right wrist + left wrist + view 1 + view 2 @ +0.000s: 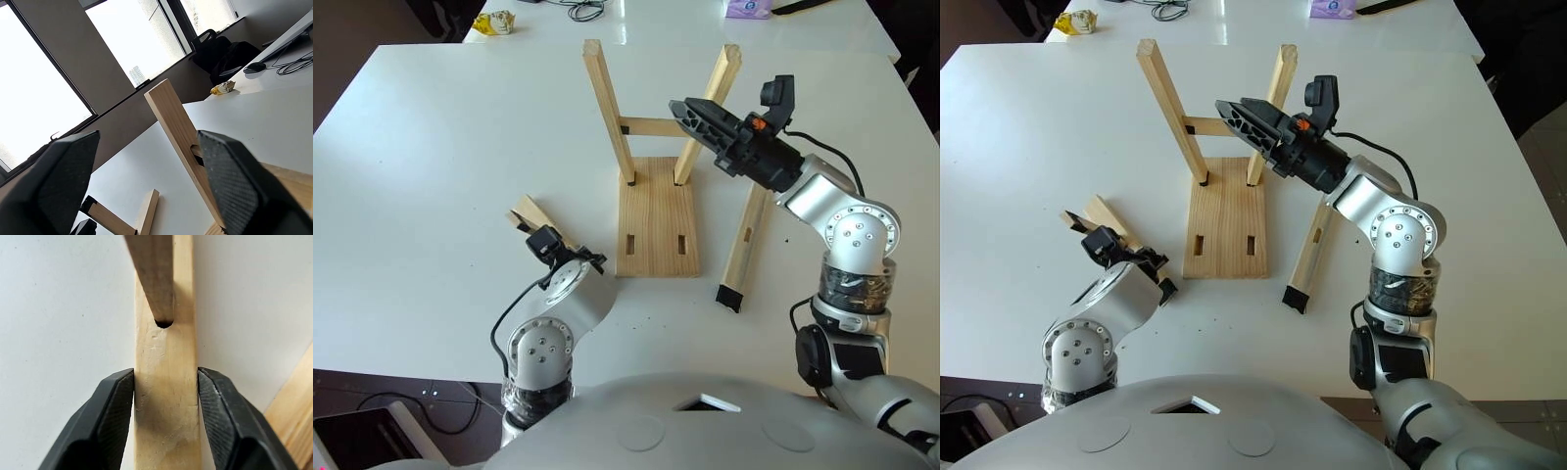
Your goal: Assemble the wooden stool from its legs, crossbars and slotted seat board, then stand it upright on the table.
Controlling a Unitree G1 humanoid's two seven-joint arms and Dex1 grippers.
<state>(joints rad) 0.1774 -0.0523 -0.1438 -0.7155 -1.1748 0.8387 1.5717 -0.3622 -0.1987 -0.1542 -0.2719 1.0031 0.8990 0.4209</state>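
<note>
You find the board (656, 230) lying flat on the white table (431, 147), with its long axis running from the robot toward the far side. It is a plain rectangle of pale, grained wood, and its two near slots (632, 242) show as small dark rectangles. From the board's far end two square-cut legs stand up, the left leg (610, 108) and the right leg (722, 73). Their tops lean apart, and a short crossbar (651, 125) joins them above the board. Just right of the board a loose leg (749, 235) lies on the table, almost parallel to the board's long side, with a black cap (729, 297) at its near end.

The head views show you the right gripper (680, 108) beside the right leg, about level with the crossbar, pointing left toward it. They do not show clearly how its fingers stand. The right wrist view tells you that: the two black fingers (63, 181) are spread wide, and the left leg rises farther off between them.

Left of the board, near its near corner, the left gripper (165, 374) is at the held leg (166, 431). In the head views the arm covers the contact. The left wrist view shows you the finely textured black pads (115, 416) pressed on both sides of this flat wooden piece. It also shows a bar (154, 274) entering a round hole in it.
</note>
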